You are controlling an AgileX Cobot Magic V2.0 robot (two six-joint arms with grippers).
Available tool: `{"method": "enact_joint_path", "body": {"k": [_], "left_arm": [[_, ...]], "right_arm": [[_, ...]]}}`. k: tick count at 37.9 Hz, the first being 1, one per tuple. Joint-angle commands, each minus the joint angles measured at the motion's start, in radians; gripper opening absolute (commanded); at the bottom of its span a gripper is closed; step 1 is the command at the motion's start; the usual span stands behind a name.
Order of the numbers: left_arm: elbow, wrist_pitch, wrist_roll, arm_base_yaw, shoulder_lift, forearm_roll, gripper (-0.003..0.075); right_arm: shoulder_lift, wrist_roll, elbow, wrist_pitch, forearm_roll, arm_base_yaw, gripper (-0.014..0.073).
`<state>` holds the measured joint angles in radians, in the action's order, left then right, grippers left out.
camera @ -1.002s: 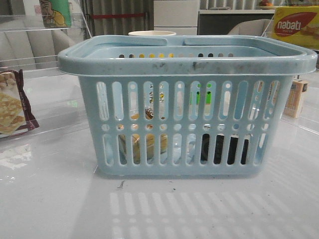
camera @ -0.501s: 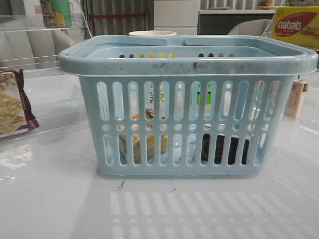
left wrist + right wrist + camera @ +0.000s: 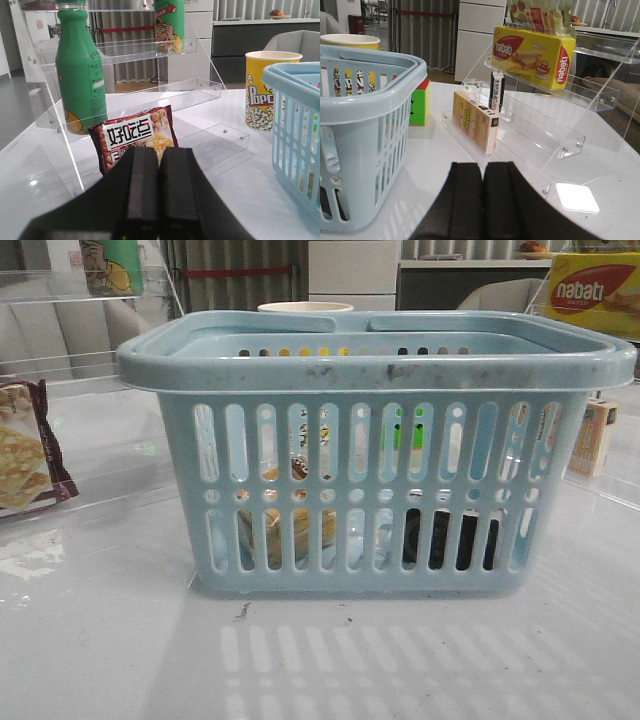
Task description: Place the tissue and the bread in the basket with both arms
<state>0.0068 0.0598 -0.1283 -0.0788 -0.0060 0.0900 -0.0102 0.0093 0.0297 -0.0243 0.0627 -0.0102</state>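
Observation:
The light blue basket [image 3: 376, 360] fills the middle of the front view. Through its slots I see the golden-brown bread [image 3: 298, 532] low on the left and the black tissue [image 3: 452, 538] low on the right, both inside. Neither arm shows in the front view. My left gripper [image 3: 159, 152] is shut and empty, off to the basket's [image 3: 295, 95] left side, facing a cracker packet. My right gripper [image 3: 483, 167] is shut and empty too, beside the basket's [image 3: 367, 65] right side.
A maroon-edged cracker packet [image 3: 136, 135] leans on a clear shelf with a green bottle [image 3: 80, 70] behind it. A popcorn cup [image 3: 267, 87] stands by the basket. On the right, clear shelves hold a yellow wafer box [image 3: 532, 55] and a small carton [image 3: 476, 120]; a colour cube [image 3: 421, 102] sits nearby.

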Motion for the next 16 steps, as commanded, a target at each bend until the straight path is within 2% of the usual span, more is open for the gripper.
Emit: {"method": "enact_joint_path", "body": {"k": [1, 16], "left_arm": [[-0.001, -0.087, 0.01, 0.0, -0.016, 0.003, 0.0091], [-0.001, -0.087, 0.01, 0.0, -0.016, 0.003, 0.0091]], "right_arm": [[-0.018, -0.009, 0.0, 0.083, -0.004, -0.005, 0.0055], [-0.018, -0.009, 0.0, 0.078, -0.004, -0.005, 0.0055]]}}
